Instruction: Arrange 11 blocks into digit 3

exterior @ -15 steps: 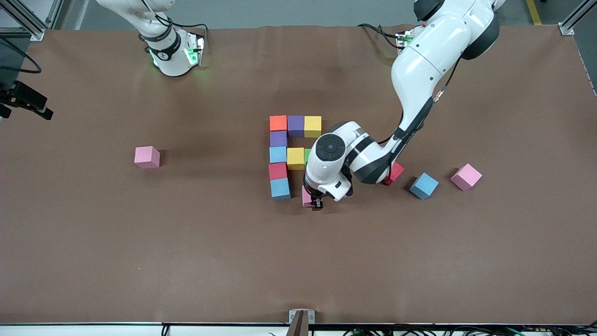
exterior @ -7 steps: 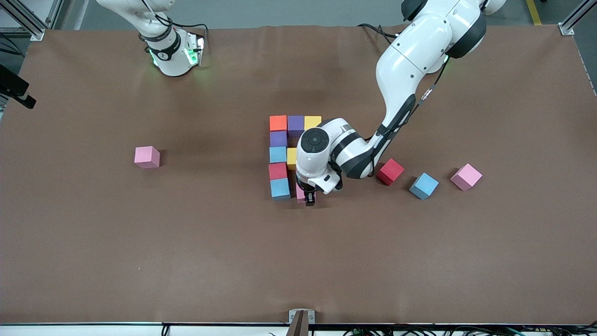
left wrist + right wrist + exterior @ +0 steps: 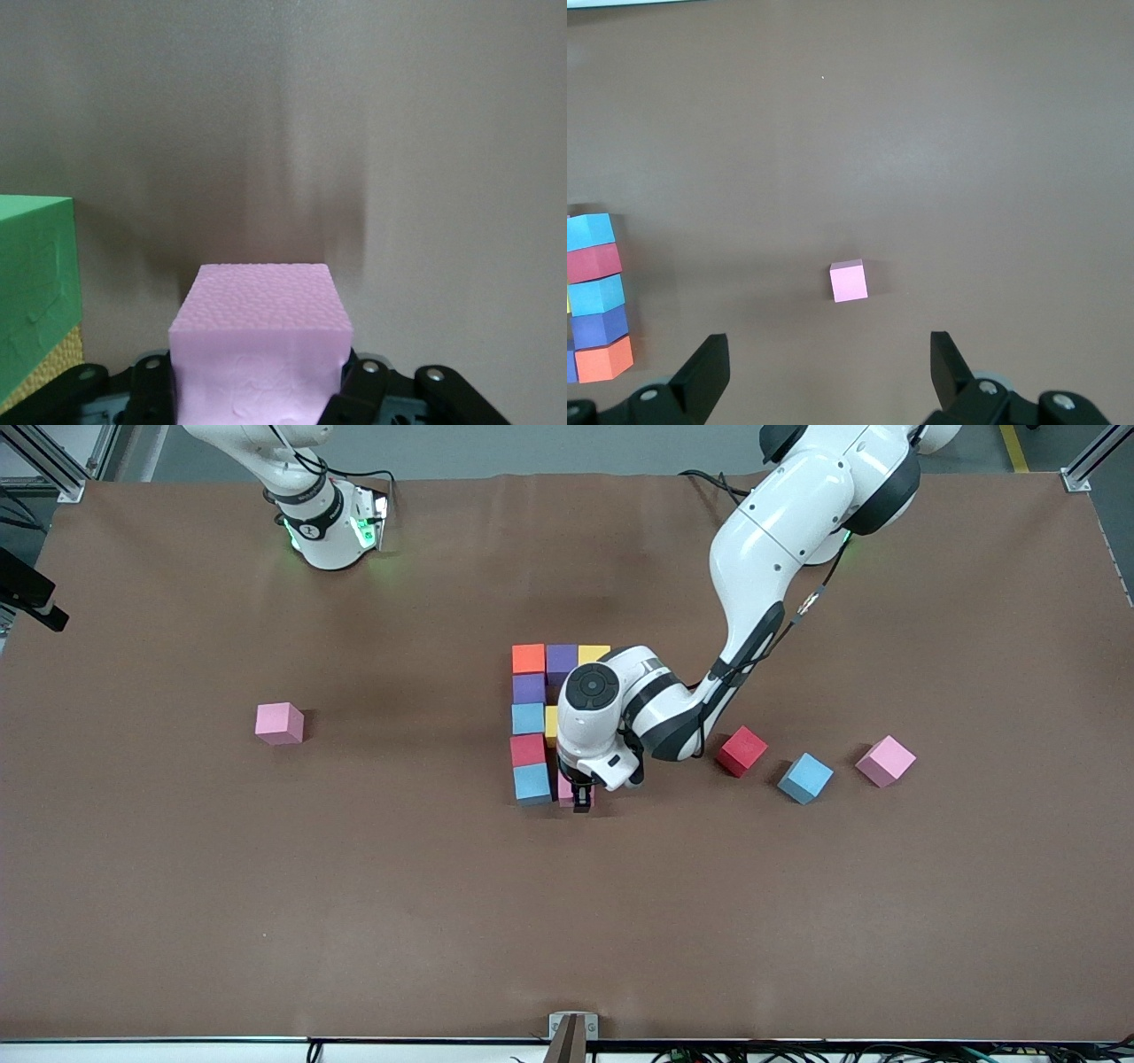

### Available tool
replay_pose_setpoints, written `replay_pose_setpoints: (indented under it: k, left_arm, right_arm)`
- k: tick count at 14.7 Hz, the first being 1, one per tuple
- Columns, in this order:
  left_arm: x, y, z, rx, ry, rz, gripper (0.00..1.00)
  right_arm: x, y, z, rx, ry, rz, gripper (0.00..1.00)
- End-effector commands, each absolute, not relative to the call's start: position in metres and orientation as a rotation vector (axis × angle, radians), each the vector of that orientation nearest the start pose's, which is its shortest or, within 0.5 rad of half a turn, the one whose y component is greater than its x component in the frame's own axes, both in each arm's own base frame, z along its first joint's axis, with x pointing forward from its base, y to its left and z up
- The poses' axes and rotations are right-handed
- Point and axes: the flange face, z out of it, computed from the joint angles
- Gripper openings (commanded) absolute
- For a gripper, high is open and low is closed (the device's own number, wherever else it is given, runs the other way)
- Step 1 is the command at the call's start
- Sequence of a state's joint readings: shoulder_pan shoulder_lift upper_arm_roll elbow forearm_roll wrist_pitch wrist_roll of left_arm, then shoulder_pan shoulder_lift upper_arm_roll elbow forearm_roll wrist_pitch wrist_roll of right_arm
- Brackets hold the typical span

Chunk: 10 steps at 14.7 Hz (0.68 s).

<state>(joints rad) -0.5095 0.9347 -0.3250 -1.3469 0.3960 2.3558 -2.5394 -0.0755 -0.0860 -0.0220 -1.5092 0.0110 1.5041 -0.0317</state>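
**Brown tabletop, digit 3 (image 3: 530, 720) partly built at its centre; left pincer (image 3: 580, 802) holding a block.**

Left pincer: clamped on a small matte pink cube (image 3: 564, 790), gripped by opposite faces (image 3: 260, 341), low at the tabletop (image 3: 567, 921), at 3 o'clock of the light blue foam cube (image 3: 532, 784) that ends the figure's spine; contact between the two cannot be confirmed. Spine in the front view, from 12 to 6 o'clock: orange cube (image 3: 528, 659), purple cube (image 3: 528, 688), light blue, red cube (image 3: 527, 750), light blue. A green cube (image 3: 35, 292) shows just beside the held one in the left wrist view. Right pincer (image 3: 828, 363): waiting aloft, jaws wide and empty, over a lone pink cube (image 3: 849, 281) lying well apart at 9 o'clock of the figure. Loose at 3 o'clock: red block (image 3: 741, 750), light blue block (image 3: 805, 778), pink block (image 3: 885, 761).
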Motion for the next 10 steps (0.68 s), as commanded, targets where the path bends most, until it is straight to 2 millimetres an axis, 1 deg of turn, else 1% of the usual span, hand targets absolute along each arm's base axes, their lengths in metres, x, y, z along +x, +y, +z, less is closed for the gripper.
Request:
replay_pose_setpoints:
  k: [1,6,8,10]
  left_arm:
    - [0.5473,-0.5152,0.1846,2.13,2.111,0.046,0.05]
    - [0.546,-0.5201,0.18,2.114,2.082,0.022,0.05]
    - [0.5487,-0.5211,0.1819,2.095,2.074,0.019,0.05]
    - [0.5495,-0.5225,0.1789,2.085,2.07,0.011,0.05]
  right_arm:
    - [0.5144,-0.0474,0.6971,-3.133,0.083,-0.131,1.0]
    - [0.5172,-0.0472,0.6939,-3.13,0.087,-0.121,1.0]
    - [0.5182,-0.0474,0.693,-3.132,0.087,-0.119,1.0]
    - [0.5196,-0.0474,0.6952,-3.131,0.085,-0.123,1.0]
